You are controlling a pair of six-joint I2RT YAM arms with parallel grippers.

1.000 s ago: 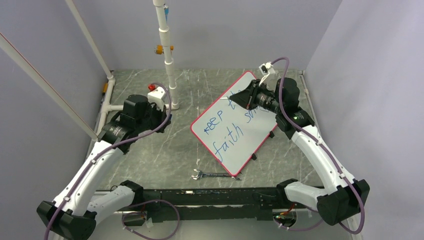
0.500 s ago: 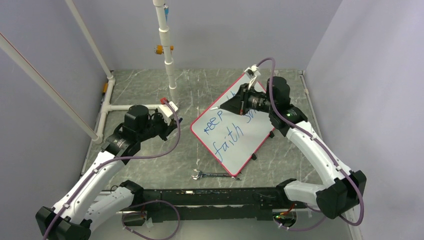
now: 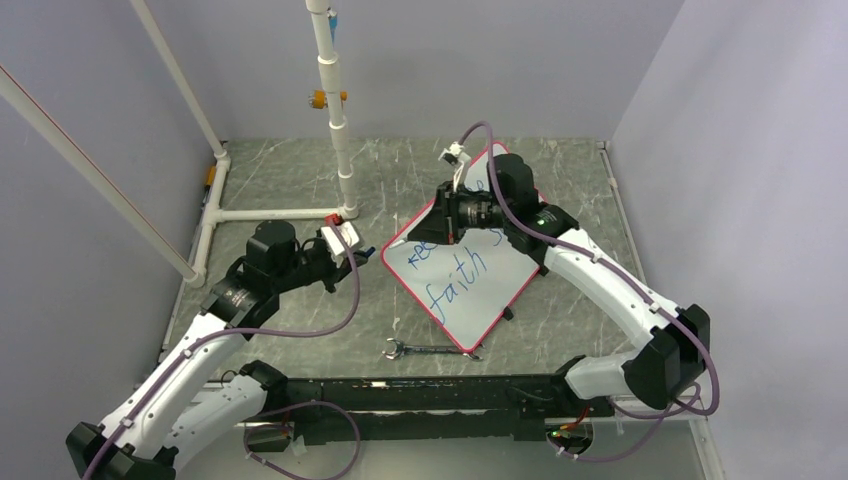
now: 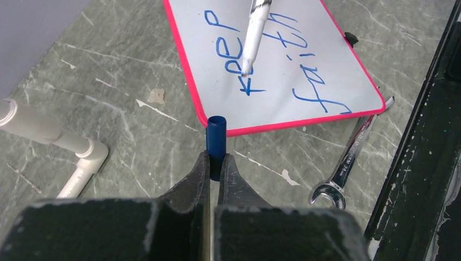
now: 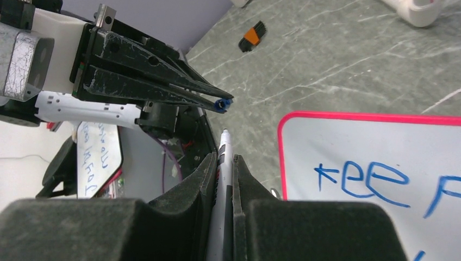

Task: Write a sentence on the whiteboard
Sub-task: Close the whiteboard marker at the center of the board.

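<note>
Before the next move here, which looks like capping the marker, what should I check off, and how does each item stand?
1. Cap grip: left gripper shut on the blue cap: ok.
2. Marker grip: right gripper shut on the marker, tip forward: ok.
3. Tip off the whiteboard: ok, it points past the rim toward the cap.
4. Tip lined up with the cap: not ok, they are apart and offset sideways in the left wrist view.
5. Is the sentence finished: cannot tell; "keep" and "faith" show, and the right arm hides the rest.
6. Is the wrench out of the way: ok, it lies by the board's near edge.
</note>
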